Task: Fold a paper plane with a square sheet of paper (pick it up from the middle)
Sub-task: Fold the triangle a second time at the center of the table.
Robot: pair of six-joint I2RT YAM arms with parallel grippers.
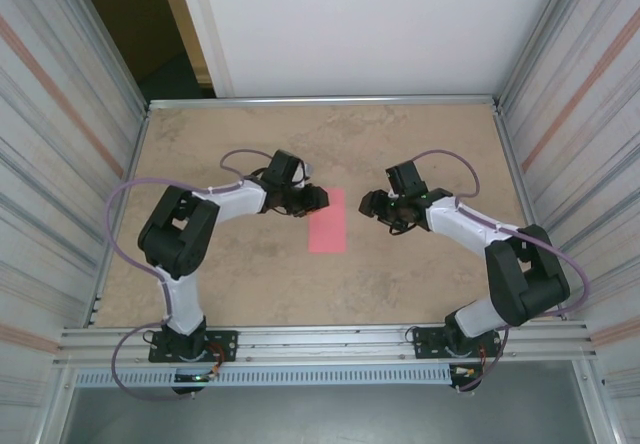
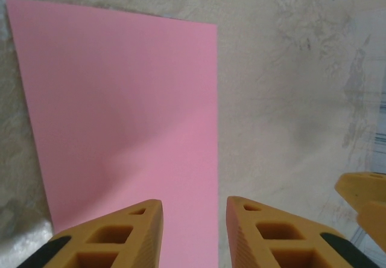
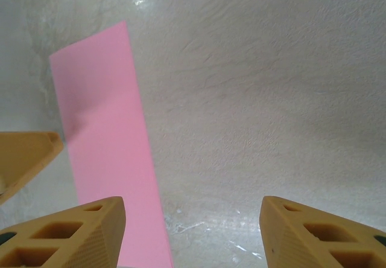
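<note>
The pink-red paper [image 1: 327, 220] lies flat on the table's middle as a narrow rectangle, folded in half. My left gripper [image 1: 318, 198] hovers at its upper left edge, open, the paper [image 2: 120, 123] spreading ahead of its yellow fingers [image 2: 129, 232] and the paper's right edge running between them. My right gripper [image 1: 368, 204] stands open just right of the sheet, with bare table between its widely spread fingers [image 3: 78, 235] and the paper [image 3: 105, 135] at the left of its view.
The stone-patterned table [image 1: 400, 274] is fenced by striped walls [image 1: 60, 144] left and right. A metal rail [image 1: 330, 344] runs along the near edge at the arm bases. Each wrist view catches a tip of the other gripper [image 2: 365, 198].
</note>
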